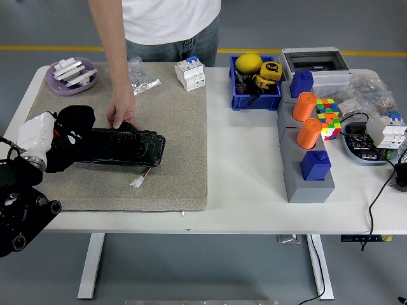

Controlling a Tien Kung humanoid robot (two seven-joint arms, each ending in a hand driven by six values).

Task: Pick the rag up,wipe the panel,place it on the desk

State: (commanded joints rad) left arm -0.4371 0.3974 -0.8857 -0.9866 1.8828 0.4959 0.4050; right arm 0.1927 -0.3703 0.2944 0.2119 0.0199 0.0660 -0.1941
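Left hand (67, 136), we judge, grips the black rag (76, 121) at the panel's (121, 147) left end; dragging could shift the panel.

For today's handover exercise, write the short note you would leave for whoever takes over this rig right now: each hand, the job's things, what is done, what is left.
Left hand: shut on the black rag, at the left end of the black panel on the beige mat.
Right hand: not in view.
A person's hand rests on the panel's far edge, apparently steadying it.
Done: rag picked up, wiping appears under way.
Left: finish wiping, then place the rag on the desk.
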